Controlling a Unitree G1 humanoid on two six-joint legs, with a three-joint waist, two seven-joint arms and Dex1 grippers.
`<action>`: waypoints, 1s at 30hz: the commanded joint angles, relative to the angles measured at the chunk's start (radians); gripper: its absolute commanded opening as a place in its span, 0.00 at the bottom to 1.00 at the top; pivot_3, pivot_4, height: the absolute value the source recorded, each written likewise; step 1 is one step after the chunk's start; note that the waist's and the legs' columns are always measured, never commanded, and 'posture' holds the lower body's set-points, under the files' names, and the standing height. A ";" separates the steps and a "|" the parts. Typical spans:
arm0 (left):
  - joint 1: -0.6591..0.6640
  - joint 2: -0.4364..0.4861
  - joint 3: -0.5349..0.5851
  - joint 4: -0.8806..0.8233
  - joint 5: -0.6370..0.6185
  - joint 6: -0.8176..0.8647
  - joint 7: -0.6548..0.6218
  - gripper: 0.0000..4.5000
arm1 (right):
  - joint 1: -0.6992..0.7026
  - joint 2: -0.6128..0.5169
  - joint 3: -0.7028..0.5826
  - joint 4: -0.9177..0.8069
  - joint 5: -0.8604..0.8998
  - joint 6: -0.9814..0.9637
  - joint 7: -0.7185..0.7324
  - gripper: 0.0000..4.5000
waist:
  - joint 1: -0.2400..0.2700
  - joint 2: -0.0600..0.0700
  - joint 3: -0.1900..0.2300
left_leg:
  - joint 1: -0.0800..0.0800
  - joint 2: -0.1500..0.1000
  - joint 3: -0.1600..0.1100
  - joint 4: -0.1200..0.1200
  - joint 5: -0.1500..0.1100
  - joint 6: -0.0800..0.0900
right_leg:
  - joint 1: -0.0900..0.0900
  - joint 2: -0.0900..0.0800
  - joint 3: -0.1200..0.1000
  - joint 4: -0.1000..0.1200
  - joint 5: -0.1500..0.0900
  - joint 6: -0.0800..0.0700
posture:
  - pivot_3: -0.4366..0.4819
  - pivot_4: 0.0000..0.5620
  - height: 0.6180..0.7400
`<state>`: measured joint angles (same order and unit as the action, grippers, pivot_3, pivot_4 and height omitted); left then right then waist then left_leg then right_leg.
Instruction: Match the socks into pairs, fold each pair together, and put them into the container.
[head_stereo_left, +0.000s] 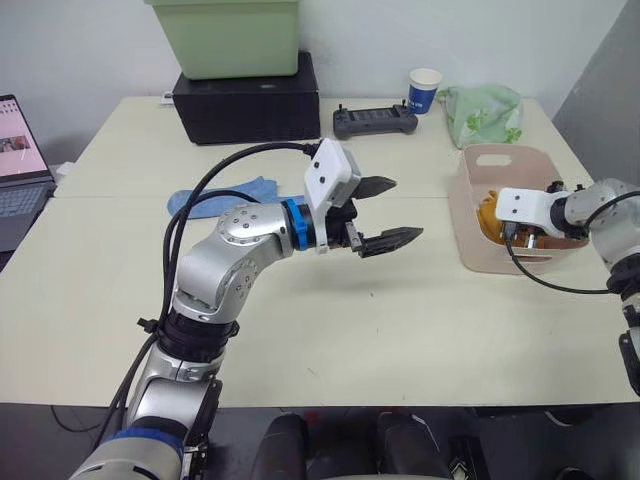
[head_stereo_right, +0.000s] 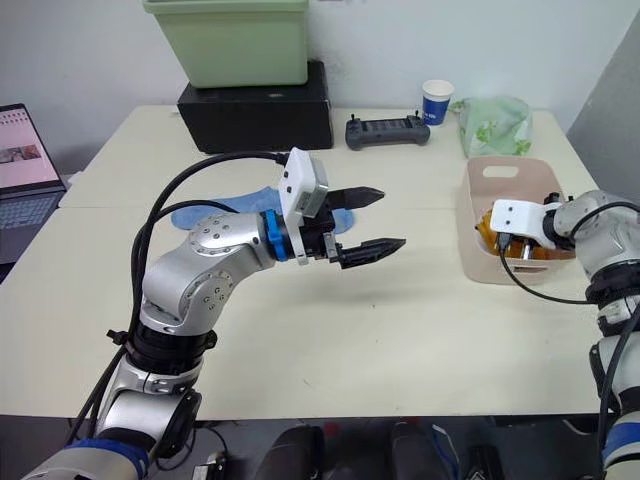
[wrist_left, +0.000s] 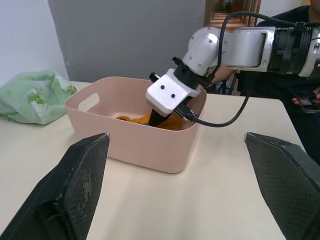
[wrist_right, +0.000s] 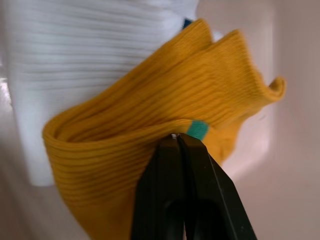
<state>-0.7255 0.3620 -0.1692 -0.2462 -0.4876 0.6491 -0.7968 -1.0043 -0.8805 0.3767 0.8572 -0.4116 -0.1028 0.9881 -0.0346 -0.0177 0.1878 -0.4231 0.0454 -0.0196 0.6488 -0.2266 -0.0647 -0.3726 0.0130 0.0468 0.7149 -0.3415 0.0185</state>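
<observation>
I have the right gripper (wrist_left: 159, 119) reaching down inside the pink container (head_stereo_left: 478, 245) at the right side of the table (head_stereo_left: 330, 330), its two black fingers pinched tight together on the folded mustard-orange socks (wrist_right: 150, 145). Through the right wrist camera I see the fingertips closed on the fold just beside the small green mark (wrist_right: 198, 129), and the orange bundle lies against the white socks (wrist_right: 85, 50) already in the container, with pink wall showing past them. My left gripper (head_stereo_left: 385, 213) hangs above the middle of the table with its jaws spread wide and nothing between them, pointed toward the container; the left wrist camera looks straight at the tub between the two open fingers. Behind the left arm, the light blue socks (head_stereo_left: 222, 197) lie flat on the tabletop, partly hidden by the arm. At the back of the table I see a black box (head_stereo_left: 247, 100) with a pale green bin (head_stereo_left: 225, 35) on top, a black controller (head_stereo_left: 375, 122), a paper cup (head_stereo_left: 424, 89), and a crumpled green bag (head_stereo_left: 482, 113) just behind the container. A laptop (head_stereo_left: 20, 170) sits at the far left.
</observation>
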 joint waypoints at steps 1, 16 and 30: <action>0.003 0.023 0.024 -0.040 -0.001 -0.004 0.004 1.00 | -0.075 -0.038 -0.046 0.002 0.002 -0.021 -0.014 0.01 | 0.001 0.000 0.000 | 0.000 0.000 0.000 0.000 0.000 0.000 | 0.000 0.000 0.000 0.000 0.000 0.000 | 0.48 0.27 1.00; 0.250 0.174 0.207 0.012 0.104 -0.196 0.064 1.00 | 0.235 0.339 -0.460 -1.038 0.614 0.765 -0.152 0.62 | 0.004 0.001 -0.001 | 0.005 0.007 -0.005 -0.003 0.000 0.000 | 0.002 0.002 -0.002 0.003 0.000 -0.001 | 0.48 0.27 1.00; 0.892 0.163 0.387 -0.213 0.161 -0.326 0.180 1.00 | 1.022 0.530 -0.351 -1.391 0.561 0.534 -0.433 0.99 | 0.006 -0.003 -0.003 | 0.004 0.000 -0.004 -0.004 -0.002 0.004 | 0.004 -0.005 -0.002 -0.001 0.000 0.000 | 0.48 0.27 1.00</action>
<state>0.1568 0.5373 0.1960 -0.4096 -0.3370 0.3581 -0.6440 0.0041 -0.3572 0.0411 -0.4901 0.1614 0.4963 0.5849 -0.0287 -0.0207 0.1846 -0.4181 0.0453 -0.0237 0.6448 -0.2287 -0.0606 -0.3683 0.0083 0.0452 0.7145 -0.3420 0.0186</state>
